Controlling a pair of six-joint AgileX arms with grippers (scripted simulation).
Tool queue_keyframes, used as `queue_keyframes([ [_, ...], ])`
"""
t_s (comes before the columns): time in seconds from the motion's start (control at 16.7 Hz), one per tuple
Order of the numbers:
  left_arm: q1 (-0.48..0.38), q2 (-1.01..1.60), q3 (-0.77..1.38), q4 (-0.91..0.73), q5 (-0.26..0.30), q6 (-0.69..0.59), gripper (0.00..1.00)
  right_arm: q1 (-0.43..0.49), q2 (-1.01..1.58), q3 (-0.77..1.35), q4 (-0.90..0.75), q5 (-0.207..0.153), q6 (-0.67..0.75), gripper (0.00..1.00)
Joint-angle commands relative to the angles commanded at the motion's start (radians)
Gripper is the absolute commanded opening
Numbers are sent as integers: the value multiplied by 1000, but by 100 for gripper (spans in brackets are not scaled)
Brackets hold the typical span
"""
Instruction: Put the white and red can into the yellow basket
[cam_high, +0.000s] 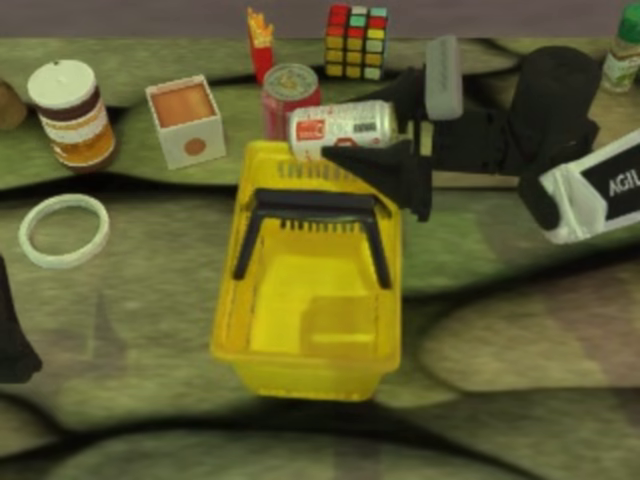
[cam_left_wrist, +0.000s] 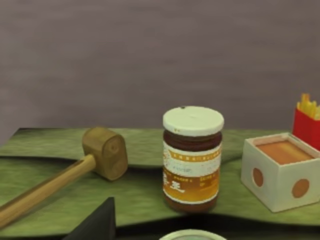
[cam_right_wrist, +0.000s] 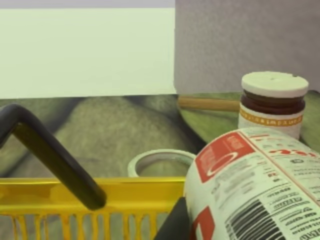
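Observation:
The white and red can (cam_high: 340, 128) lies on its side in the air over the far rim of the yellow basket (cam_high: 225, 320), with my right gripper (cam_high: 400, 125) shut on it from the right. One finger (cam_high: 442, 75) is beyond the can and the other, black, is on its near side. In the right wrist view the can (cam_right_wrist: 250, 185) fills the corner above the basket's rim (cam_right_wrist: 75, 192) and black handle (cam_right_wrist: 50, 155). The handle (cam_high: 310, 205) stands raised across the basket in the top view. My left gripper (cam_high: 12, 335) is parked at the table's left edge.
Behind the basket stand a mostly red can (cam_high: 290, 92), a white box (cam_high: 185, 120), a fries carton (cam_high: 260, 40) and a puzzle cube (cam_high: 355, 40). A white-lidded jar (cam_high: 70, 112) and a white ring (cam_high: 63, 230) are at the left. A wooden hammer (cam_left_wrist: 75, 167) lies by the jar.

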Motion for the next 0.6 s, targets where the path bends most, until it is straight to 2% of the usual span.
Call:
queue_keyframes([
  [0.54, 0, 0, 0, 0, 0, 0, 100, 0, 0, 0, 0, 0, 0, 98],
  [0.6, 0, 0, 0, 0, 0, 0, 100, 0, 0, 0, 0, 0, 0, 100],
])
